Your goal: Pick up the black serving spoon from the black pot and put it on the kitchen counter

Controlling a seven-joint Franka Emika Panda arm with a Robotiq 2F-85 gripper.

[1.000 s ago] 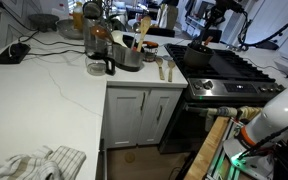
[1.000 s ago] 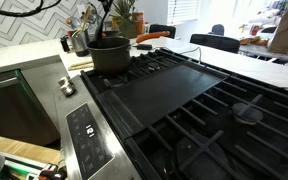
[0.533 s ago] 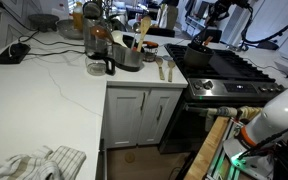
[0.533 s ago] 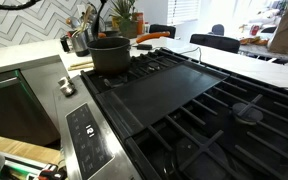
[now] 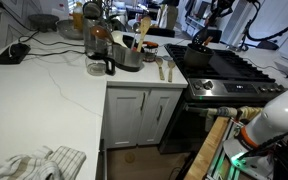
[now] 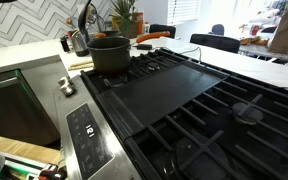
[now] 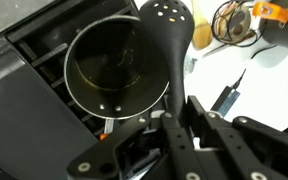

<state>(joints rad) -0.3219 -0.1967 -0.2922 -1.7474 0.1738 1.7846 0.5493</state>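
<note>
Wrist view: one white worktop (image 7: 259, 85) fills 3 o'clock and one black stove top (image 7: 24, 105) lies at 9 o'clock. One black pot (image 7: 109, 70) stands on the stove. One black serving spoon (image 7: 174, 50), clamped in the gripper (image 7: 184, 112), hangs beside the pot's 3 o'clock rim, head toward 12 o'clock.

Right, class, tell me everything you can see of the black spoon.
The spoon is all black and matte, possibly plastic. It has an oval head pierced by small holes and a slim handle that widens towards the head. In the wrist view it runs from the end effector, which grips the handle's end, across the right rim of the pot, its head pointing away near the white counter. Whether it touches the pot cannot be told.
</note>
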